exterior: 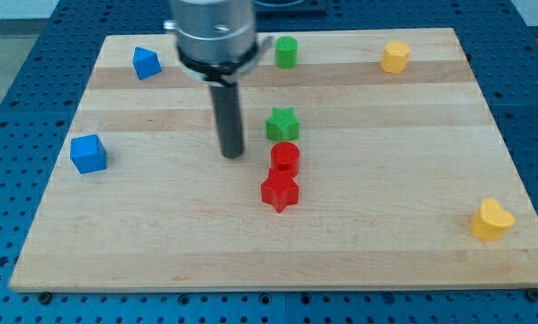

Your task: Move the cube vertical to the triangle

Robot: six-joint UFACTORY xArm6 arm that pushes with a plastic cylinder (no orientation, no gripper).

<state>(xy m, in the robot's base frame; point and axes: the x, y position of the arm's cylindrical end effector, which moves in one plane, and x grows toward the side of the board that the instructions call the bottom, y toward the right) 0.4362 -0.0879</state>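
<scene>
Honestly barely started: the gripperless rod's tip [231,155] sits mid-frame, well apart from the blue cube [88,154] at left and the blue triangle [146,63] upper left.

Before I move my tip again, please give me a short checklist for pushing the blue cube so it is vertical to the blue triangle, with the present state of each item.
1. My tip visible: ok.
2. Blue cube found, at the view's left edge: ok.
3. Blue triangle block found, at the view's top left: ok.
4. Tip touching the cube: not ok; it stands well to the cube's right.
5. Cube lined up vertically with the triangle: not ok; the cube lies further left.
6. Tip apart from the green star and red cylinder on its right: ok.
</scene>
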